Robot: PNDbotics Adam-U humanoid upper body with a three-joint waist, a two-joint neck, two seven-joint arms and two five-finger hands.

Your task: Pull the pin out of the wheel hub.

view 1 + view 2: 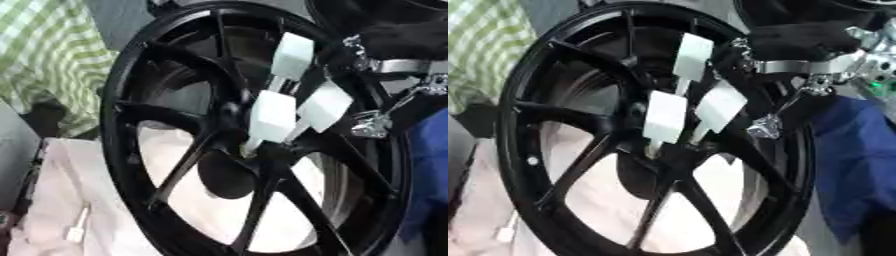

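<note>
Up at the top right, the right hand (815, 55) comes in over the rim of the wheel (122, 150), black with silver links and joints hanging below it. Its fingers are hidden among that metalwork, so I cannot tell whether they are spread or curled, nor whether they touch anything. It sits just beside the upper right part of the rim, close to the pins.

Three white pins stand out of the hub (234, 112), each a thin stem with a blocky white head. The top pin (291, 56) points up and right; the right pin (324, 106) lies nearest the hand; the lower pin (272, 116) hangs in front of the hub, its stem reaching down toward the middle of the spokes. All three heads are close together, nearly touching one another.

The wheel stands tilted, its black spokes fanning out from the hub, and takes up most of the view; its rim runs close to the top and bottom edges. Behind the spokes shows a pale cloth (52, 200), and on it at the lower left lies a fourth small white pin (77, 229), well apart from the wheel's hub. Green checked fabric (52, 50) fills the upper left corner, and blue fabric (855, 160) the right edge, leaving little room there beside the rim.
</note>
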